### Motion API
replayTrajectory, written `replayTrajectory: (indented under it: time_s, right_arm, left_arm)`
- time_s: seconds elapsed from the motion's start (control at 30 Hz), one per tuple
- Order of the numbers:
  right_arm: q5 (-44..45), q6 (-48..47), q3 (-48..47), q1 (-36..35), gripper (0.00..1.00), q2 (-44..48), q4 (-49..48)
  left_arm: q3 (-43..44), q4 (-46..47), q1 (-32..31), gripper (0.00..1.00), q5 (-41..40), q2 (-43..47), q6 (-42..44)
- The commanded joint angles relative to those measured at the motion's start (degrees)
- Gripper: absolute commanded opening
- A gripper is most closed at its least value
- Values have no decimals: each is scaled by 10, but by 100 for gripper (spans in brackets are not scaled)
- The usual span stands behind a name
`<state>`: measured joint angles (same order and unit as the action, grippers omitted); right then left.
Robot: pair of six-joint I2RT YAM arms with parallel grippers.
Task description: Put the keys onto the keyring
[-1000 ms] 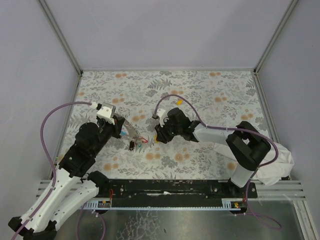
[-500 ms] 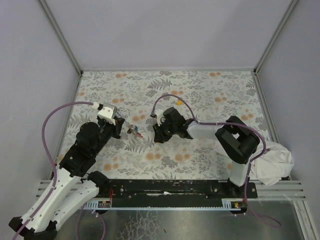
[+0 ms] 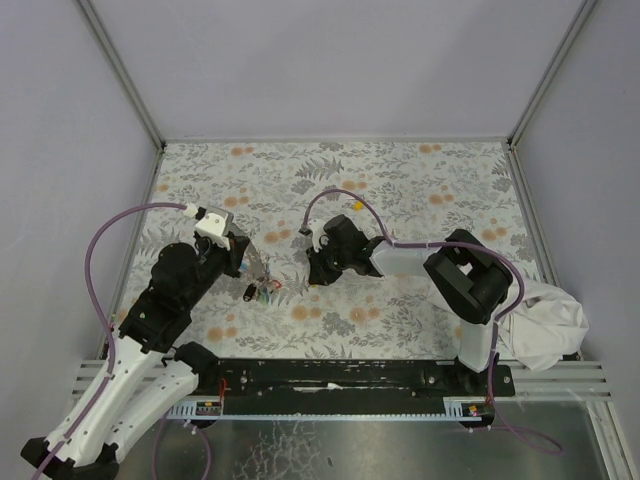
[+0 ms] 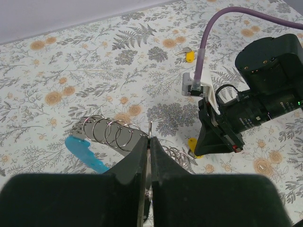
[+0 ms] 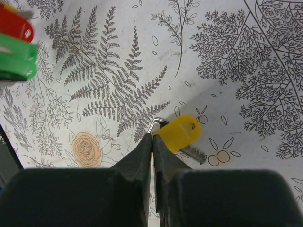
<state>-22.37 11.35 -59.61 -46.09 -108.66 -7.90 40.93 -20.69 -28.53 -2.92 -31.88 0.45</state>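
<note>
**Bunch of keys hangs lower; right gripper down at a yellow key**

The right gripper points down at the tablecloth, a flat matte sheet printed with grey ferns and small orange flowers. Its black, wedge-shaped fingers are closed to a thin slit. Right at their tips lies a yellow key: a smooth, rounded plastic cap with a slot, a thin wire loop at one end and a short notched metal blade at the other. I cannot tell whether the tips pinch the loop or only touch it.

Just left of the right gripper, the left gripper has its jaws pressed flat together on a fine silver wire, which looks like part of the keyring. A bunch of keys dangles from it, a glossy red cap and a green cap among them. A light-blue key cap in the bunch hangs further left. A second yellow key rests well beyond the right gripper, towards the far wall.

Half a second ago the bunch sat higher, level with the right gripper; now it is nearer the arm bases. The right gripper has barely moved.
</note>
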Motion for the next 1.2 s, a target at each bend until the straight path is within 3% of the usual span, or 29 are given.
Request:
replayTrajectory:
  time_s: [0.0,0.27,0.4,0.8,0.97,1.17]
  right_arm:
    - [-16,6,-13,3,3,3,7]
    - [55,-59,-1,4,0,83,123]
    - [92,-91,2,7,0,125,207]
    - [200,-108,32,37,0,242,380]
    - [227,-100,20,38,0,260,438]
    - [232,-104,4,39,0,220,458]
  left_arm:
    - [1,38,10,0,33,3,7]
    - [-1,73,11,0,134,-14,-18]
    - [-26,145,11,0,214,-41,-67]
    - [-154,574,6,0,353,-189,-194]
    - [-220,725,-7,0,387,-250,-196]
    - [-312,865,-7,0,426,-308,-151]
